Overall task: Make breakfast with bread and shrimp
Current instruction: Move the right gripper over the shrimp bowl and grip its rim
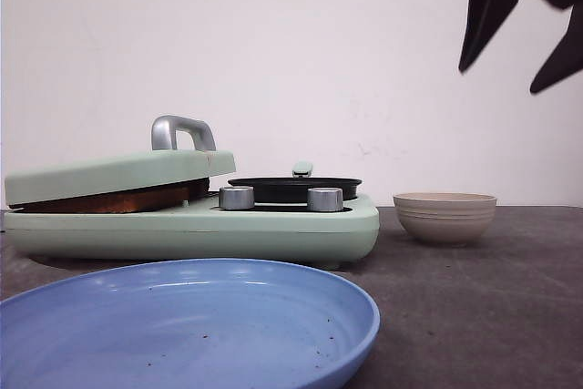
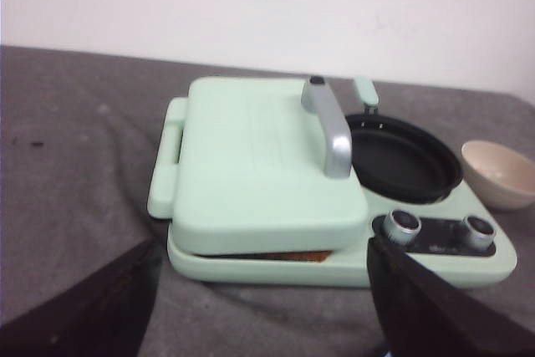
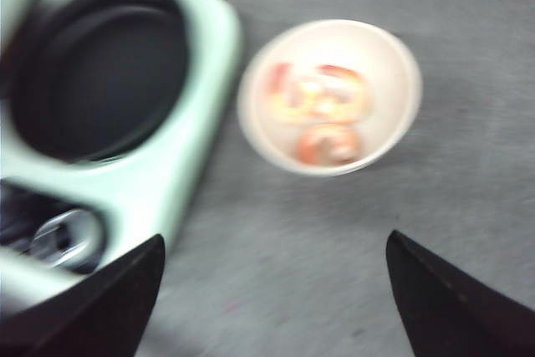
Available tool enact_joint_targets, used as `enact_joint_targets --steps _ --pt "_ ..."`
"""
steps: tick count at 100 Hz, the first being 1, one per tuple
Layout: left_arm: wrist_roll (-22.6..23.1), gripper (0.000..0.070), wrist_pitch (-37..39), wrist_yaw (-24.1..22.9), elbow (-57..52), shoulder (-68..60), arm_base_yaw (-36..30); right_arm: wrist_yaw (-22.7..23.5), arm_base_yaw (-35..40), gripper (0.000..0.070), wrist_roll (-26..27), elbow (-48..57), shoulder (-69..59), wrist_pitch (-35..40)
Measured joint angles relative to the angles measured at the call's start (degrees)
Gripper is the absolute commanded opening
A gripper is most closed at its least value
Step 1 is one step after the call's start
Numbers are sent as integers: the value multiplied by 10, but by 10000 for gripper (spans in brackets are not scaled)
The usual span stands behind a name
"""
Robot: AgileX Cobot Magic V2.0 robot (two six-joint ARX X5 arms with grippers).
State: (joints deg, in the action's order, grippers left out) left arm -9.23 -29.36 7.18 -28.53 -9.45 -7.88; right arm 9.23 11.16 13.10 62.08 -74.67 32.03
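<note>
The bread (image 1: 109, 199) shows only as a brown toasted edge under the nearly closed lid (image 2: 259, 165) of the mint-green breakfast maker (image 1: 273, 230); the same bread edge (image 2: 288, 255) peeks out in the left wrist view. The shrimp (image 3: 322, 110), orange and pale curled pieces, lie in the beige bowl (image 3: 401, 73) to the right of the maker. My right gripper (image 3: 275, 236) hangs open high over the bowl, and the right gripper (image 1: 500, 79) also shows at the top right of the front view. My left gripper (image 2: 263, 242) is open and empty, in front of the maker's lid side.
The maker's black round pan (image 1: 293, 189) sits beside two silver knobs (image 1: 237, 198). A metal handle (image 2: 330, 127) stands on the lid. A blue plate (image 1: 182, 325) lies at the near edge of the table. The beige bowl (image 1: 444, 216) stands on grey cloth.
</note>
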Motion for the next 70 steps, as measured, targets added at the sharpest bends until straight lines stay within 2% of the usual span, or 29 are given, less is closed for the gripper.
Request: enact_joint_targets --steps 42,70 --pt "-6 434 0 -9 0 2 0 13 -61 519 -9 164 -235 12" --pt "-6 434 0 -9 0 2 0 27 -82 519 -9 208 -334 7"
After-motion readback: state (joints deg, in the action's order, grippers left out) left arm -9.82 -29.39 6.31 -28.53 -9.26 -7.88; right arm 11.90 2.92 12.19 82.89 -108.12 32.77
